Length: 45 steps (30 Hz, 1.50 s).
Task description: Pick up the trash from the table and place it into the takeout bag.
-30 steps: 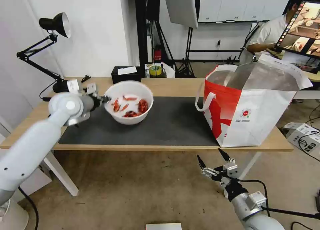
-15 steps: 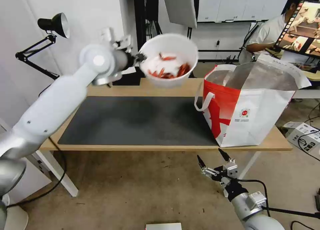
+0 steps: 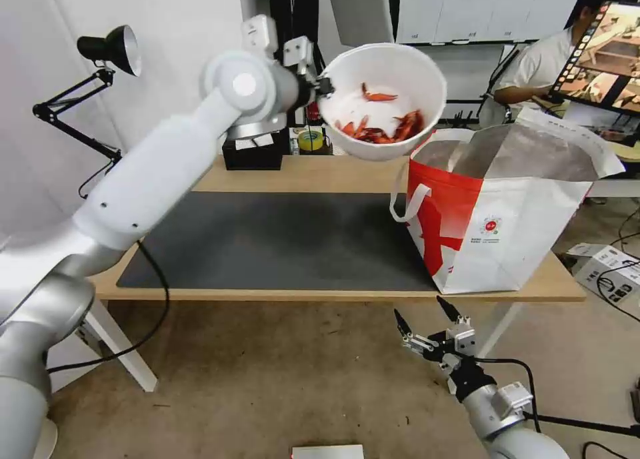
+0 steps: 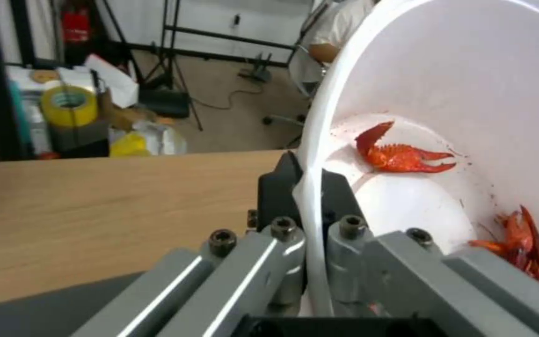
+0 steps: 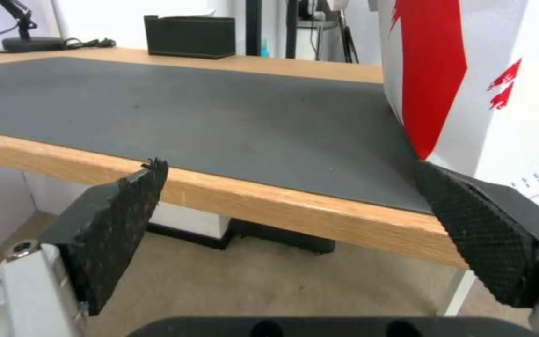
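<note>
The left gripper [image 3: 325,86] pinches the left rim of the white bowl of crayfish shells [image 3: 382,102], held high above the surface. The takeout bag [image 3: 507,212] opens just right and below. The right gripper [image 3: 423,321] hangs wide, low.

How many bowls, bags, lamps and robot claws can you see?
Bowls: 1, the white bowl, held up in the air
Bags: 1, the takeout bag on the table
Lamps: 1, the black lamp
Claws: 2, the left claw pinching the bowl's rim, the right claw open
Total: 5
</note>
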Tool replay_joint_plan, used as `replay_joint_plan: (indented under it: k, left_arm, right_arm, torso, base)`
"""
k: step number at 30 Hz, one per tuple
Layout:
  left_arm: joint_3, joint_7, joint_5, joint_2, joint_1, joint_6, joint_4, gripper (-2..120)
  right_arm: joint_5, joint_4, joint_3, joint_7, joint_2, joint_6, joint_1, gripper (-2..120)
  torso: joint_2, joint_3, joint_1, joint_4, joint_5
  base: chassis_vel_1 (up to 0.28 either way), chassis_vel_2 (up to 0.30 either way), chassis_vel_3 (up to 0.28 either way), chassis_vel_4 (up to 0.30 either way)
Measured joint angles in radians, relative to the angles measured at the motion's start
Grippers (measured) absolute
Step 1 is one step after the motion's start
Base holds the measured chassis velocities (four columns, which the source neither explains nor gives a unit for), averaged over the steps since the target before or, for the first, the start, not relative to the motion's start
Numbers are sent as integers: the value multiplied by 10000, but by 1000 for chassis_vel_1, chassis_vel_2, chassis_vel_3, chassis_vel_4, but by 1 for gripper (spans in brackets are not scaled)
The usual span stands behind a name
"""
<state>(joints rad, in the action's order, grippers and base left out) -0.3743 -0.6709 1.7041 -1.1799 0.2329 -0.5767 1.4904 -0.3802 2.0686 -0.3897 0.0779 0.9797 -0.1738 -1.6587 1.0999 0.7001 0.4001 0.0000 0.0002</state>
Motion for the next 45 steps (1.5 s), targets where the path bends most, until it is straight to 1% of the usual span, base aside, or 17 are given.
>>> replay_joint_plan:
  k: [2,4,5,8,9,12,13,16,17,19,25,26,29,34,38,41,45]
  left_arm:
    - [-59,-7,-30,-219,70,13,-156,0]
    - [-118,-28,-118,-927,233,51,-681,0]
    - [-118,-28,-118,-927,233,51,-681,0]
    - [-119,-71,-301,-1847,379,167,-1393,0]
    - [-119,-71,-301,-1847,379,167,-1393,0]
    - [-191,-123,-635,-2707,402,415,-1925,0]
    - [-191,-123,-635,-2707,402,415,-1925,0]
    - [-456,-135,-1412,-3466,357,958,-2388,0]
    - [-456,-135,-1412,-3466,357,958,-2388,0]
    - [-761,-99,-2152,-3707,262,1415,-2549,0]
    - [-1533,184,-3896,-3682,-83,2178,-2556,0]
    - [-1533,184,-3896,-3682,-83,2178,-2556,0]
    - [-2002,628,-4528,-3385,-289,2443,-2207,0]
    - [-2239,935,-4653,-3151,-415,2449,-1887,0]
    - [-2384,1478,-4624,-2916,-432,2424,-1659,0]
    - [-2416,2017,-4350,-2797,-390,2232,-1541,0]
    - [-2366,2163,-3880,-2847,-356,1992,-1541,3]
  right_arm:
    - [0,0,0,0,0,0,0,100]
    - [0,0,0,0,0,0,0,100]
    - [0,0,0,0,0,0,0,100]
    - [0,0,0,0,0,0,0,100]
    - [0,0,0,0,0,0,0,100]
    - [0,0,0,0,0,0,0,100]
    - [0,0,0,0,0,0,0,100]
    - [0,0,0,0,0,0,0,100]
    - [0,0,0,0,0,0,0,100]
    - [0,0,0,0,1,0,0,100]
    - [0,0,0,0,0,0,0,100]
    - [0,0,0,0,0,0,0,100]
    - [0,0,0,0,0,0,0,100]
    - [0,-1,0,0,1,0,0,100]
    - [0,0,0,0,1,0,0,100]
    - [0,0,0,0,0,0,0,100]
    - [0,0,0,0,0,0,0,100]
  torso:
    - [0,0,-1,0,0]
    - [0,0,0,1,0]
    - [0,0,0,1,0]
    - [0,-1,0,-2,3]
    - [0,-1,0,-2,3]
    - [0,-1,0,0,1]
    - [0,-1,0,0,1]
    - [1,-1,-1,-4,3]
    - [1,-1,-1,-4,3]
    - [0,-1,-1,-4,2]
    - [1,-1,0,1,0]
    - [1,-1,0,1,0]
    - [1,-1,0,2,-2]
    - [1,-1,-2,1,-2]
    - [1,-1,-1,1,-2]
    - [1,-1,-2,2,-3]
    - [1,-1,-1,-1,-3]
  base:
    - [0,0,0,0]
    - [0,0,0,0]
    - [0,0,0,0]
    - [0,0,0,0]
    - [0,0,0,0]
    - [0,0,0,0]
    - [0,0,0,0]
    - [0,0,0,0]
    - [0,0,0,0]
    - [0,0,0,0]
    - [0,0,0,0]
    - [0,0,0,0]
    - [0,0,0,0]
    - [0,0,0,0]
    - [0,0,0,0]
    - [0,0,0,0]
    - [0,0,0,0]
